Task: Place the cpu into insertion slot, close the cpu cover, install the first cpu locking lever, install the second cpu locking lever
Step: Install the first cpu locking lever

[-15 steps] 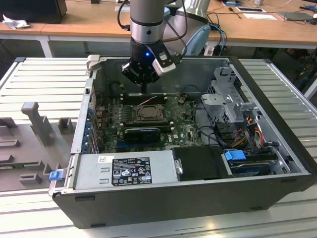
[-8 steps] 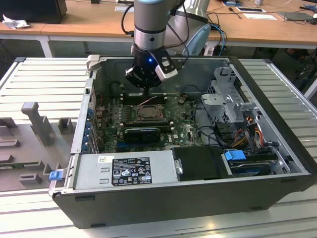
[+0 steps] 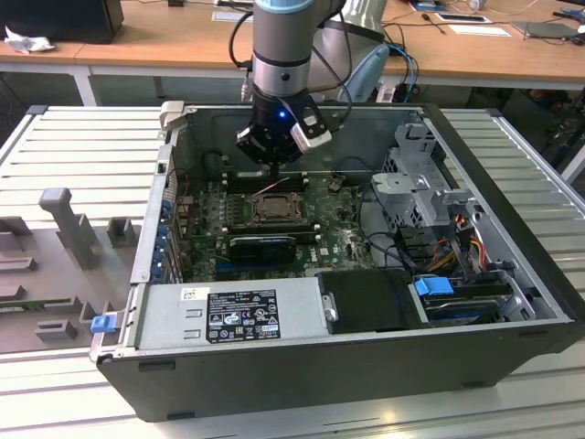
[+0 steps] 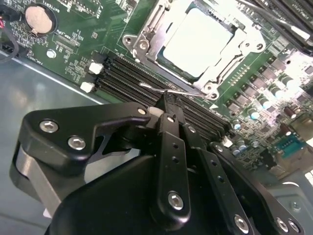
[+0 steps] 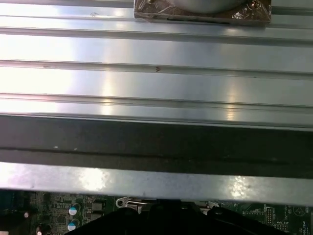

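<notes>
Stood open-topped on the ribbed metal table: the black computer case. Lay flat inside that case: the green motherboard. Sat mid-board: the square black-rimmed insertion slot, with the pale square cpu in it. Hung just behind the slot: the black gripper. Ran between slot and gripper: long black memory slots.

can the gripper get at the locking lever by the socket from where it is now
Probably yes: in the second wrist view the gripper sits right at the thin wire locking lever beside the cpu cover, with nothing between them.
</notes>
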Robot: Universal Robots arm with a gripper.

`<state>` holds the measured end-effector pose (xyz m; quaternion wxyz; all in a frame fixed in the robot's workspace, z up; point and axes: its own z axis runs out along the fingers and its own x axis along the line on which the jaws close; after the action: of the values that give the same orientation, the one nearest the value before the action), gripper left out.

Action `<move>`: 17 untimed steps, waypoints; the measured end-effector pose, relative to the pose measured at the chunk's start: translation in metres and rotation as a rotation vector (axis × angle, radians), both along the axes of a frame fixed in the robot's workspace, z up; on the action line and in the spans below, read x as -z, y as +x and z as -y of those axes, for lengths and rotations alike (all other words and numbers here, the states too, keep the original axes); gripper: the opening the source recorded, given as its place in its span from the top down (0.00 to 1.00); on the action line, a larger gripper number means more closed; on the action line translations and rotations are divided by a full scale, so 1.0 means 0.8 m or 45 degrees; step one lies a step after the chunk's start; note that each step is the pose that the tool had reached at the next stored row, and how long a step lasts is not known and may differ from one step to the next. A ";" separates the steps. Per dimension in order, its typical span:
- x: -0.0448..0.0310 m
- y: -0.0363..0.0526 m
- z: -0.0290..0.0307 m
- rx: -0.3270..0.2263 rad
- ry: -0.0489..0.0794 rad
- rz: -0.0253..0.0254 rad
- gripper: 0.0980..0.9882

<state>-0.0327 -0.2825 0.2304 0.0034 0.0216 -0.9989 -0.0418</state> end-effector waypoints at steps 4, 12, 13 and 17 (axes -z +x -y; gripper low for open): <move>0.0010 0.003 -0.0002 0.000 0.000 -0.0002 0.99; 0.0072 0.009 0.0015 -0.009 0.000 -0.0001 0.99; 0.0078 0.011 0.0012 -0.011 0.000 -0.0002 0.99; 0.0107 0.016 0.0003 -0.021 0.000 -0.0002 0.99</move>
<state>-0.0196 -0.2827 0.2218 0.0038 0.0296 -0.9987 -0.0417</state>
